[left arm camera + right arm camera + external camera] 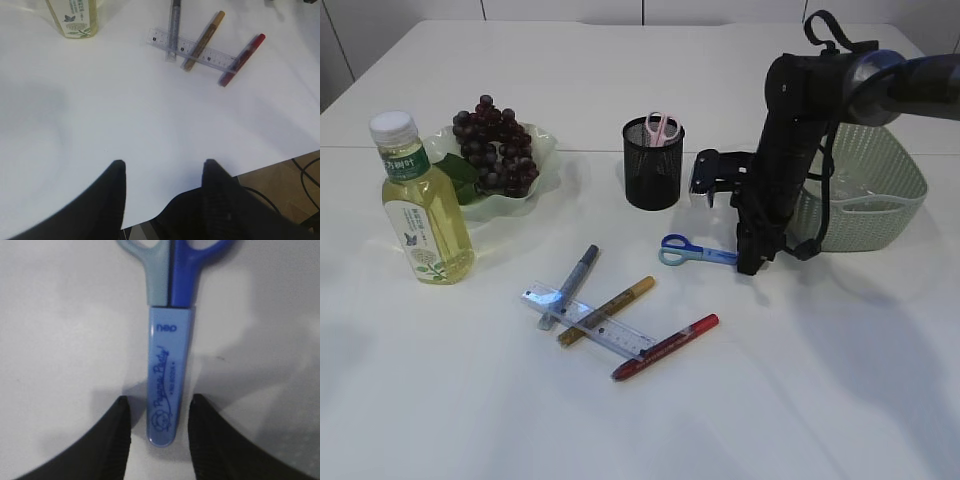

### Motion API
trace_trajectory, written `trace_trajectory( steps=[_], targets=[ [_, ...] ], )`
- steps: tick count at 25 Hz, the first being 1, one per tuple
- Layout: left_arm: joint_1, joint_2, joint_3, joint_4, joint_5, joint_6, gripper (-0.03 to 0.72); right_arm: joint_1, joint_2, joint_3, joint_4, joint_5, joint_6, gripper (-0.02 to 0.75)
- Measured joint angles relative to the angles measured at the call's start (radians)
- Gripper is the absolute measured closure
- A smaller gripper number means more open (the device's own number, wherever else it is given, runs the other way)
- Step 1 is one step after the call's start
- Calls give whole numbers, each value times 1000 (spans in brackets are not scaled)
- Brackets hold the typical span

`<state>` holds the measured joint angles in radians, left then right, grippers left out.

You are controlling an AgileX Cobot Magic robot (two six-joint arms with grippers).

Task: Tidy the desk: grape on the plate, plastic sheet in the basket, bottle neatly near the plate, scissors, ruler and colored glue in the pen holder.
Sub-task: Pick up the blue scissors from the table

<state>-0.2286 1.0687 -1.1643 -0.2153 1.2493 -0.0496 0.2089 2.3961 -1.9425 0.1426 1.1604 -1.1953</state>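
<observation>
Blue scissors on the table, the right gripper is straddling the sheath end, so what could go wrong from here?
1. The right gripper straddles only the tip of the blue scissors, so the heavier handles may droop or swing when lifted.
2. The grip lands on the smooth plastic sheath, which could slide off the blades.
3. The pen holder already holds pink scissors, which may block the new pair going in.
</observation>
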Motion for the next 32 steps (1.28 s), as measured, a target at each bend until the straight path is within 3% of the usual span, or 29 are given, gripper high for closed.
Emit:
trace_trajectory(
  steps=[13,20,32],
  targets=[
    [0,0,0,0,0,0,326,0,8,-8,-11,-14,0,418],
    [0,0,0,0,0,0,326,0,8,-8,-13,-7,0,528],
    [0,0,0,0,0,0,326,0,9,-9,6,36,23,585]
  ],
)
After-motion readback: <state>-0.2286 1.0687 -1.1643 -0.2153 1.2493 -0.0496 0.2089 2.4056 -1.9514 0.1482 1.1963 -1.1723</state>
